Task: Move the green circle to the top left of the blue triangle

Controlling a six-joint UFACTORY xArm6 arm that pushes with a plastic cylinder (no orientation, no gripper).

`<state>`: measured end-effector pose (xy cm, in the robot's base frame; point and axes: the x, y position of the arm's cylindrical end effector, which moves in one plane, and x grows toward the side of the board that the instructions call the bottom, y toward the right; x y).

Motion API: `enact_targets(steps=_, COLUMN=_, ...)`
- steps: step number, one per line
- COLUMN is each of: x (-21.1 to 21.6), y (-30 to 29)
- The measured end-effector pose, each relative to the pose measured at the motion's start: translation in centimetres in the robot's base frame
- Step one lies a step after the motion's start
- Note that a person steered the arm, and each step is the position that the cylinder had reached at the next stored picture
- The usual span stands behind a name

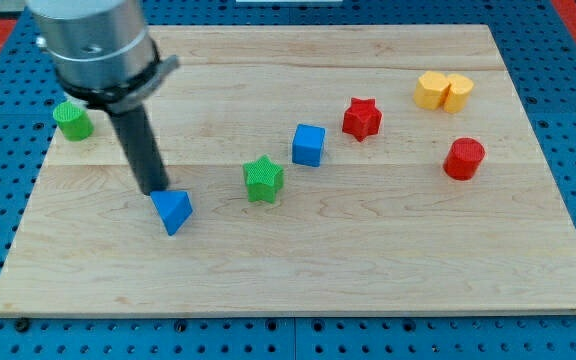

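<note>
The green circle (72,120) sits near the board's left edge, toward the view's top. The blue triangle (173,210) lies lower and to the right of it, left of the board's middle. My tip (154,189) stands just at the triangle's upper left corner, touching or almost touching it. The dark rod runs up from there to the grey arm housing (93,45) at the view's top left. The tip is well to the lower right of the green circle.
A green star (263,179), a blue cube (308,145) and a red star (362,118) run diagonally across the middle. Two yellow blocks (443,91) sit at the top right, a red cylinder (463,159) below them. The wooden board (298,280) lies on blue pegboard.
</note>
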<state>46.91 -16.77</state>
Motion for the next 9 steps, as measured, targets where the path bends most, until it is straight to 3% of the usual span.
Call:
enact_targets(steps=2, x=-3.9, y=-9.9)
enact_targets(steps=3, x=-8.5, y=-13.5)
enact_targets(steps=5, x=-9.6, y=-9.6)
enact_targets(steps=7, x=-14.4, y=-8.6)
enact_targets(steps=9, x=-6.9, y=-4.5)
